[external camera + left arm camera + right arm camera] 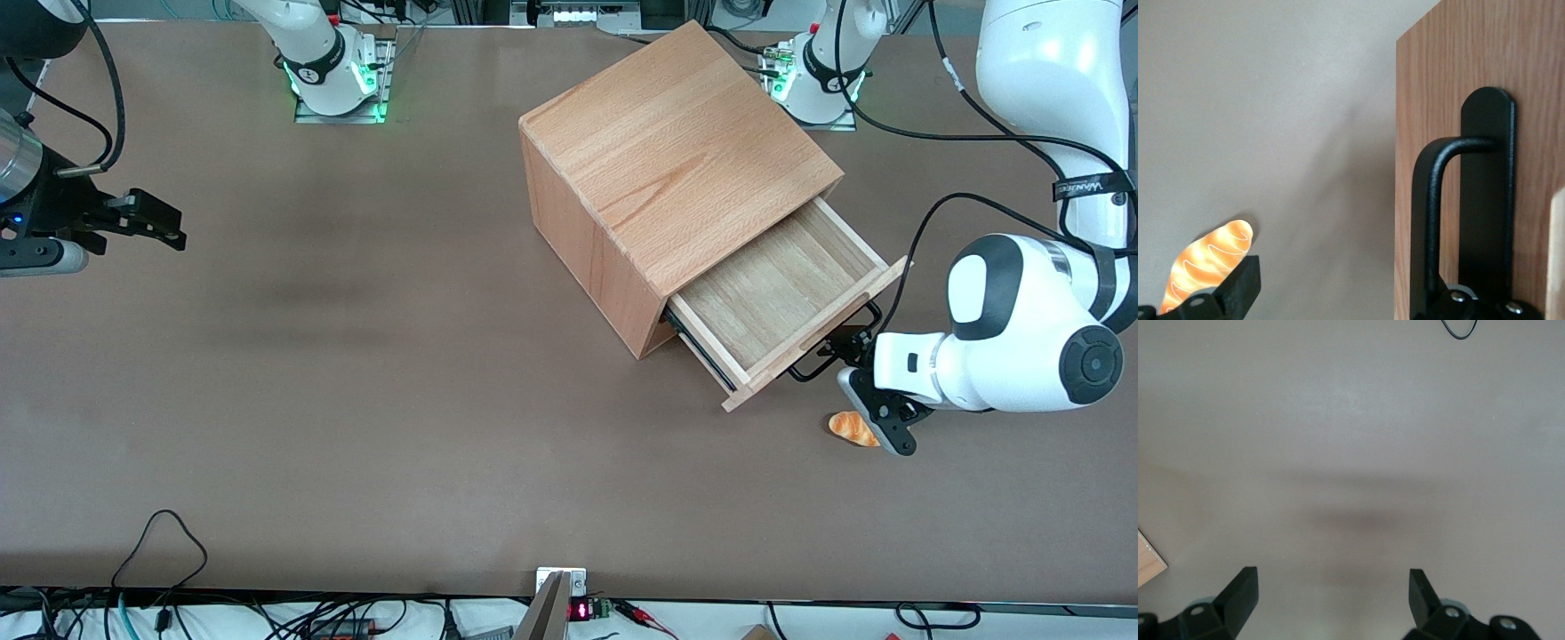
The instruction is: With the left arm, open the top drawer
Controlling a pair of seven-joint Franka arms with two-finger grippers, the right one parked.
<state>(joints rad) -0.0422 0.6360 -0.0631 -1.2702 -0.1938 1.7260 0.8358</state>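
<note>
The drawer (782,298) stands pulled far out of the cabinet (662,169), so the task looks almost done or done. The cabinet sits on the brown surface (356,356) toward the working arm's end, turned at an angle. The left arm (1022,333) reaches in well above the surface, in front of the drawer, because the handle (831,347) is there. The claw (858,382) is open: one finger (1238,287) is apart from the wood, the other sits by the handle, which is not clamped. The drawer is shallow, of light wood, empty inside, and its black bar handle (1438,213) is bent at the end. A small orange striped thing (852,428) lies on the surface just under the claw.
</note>
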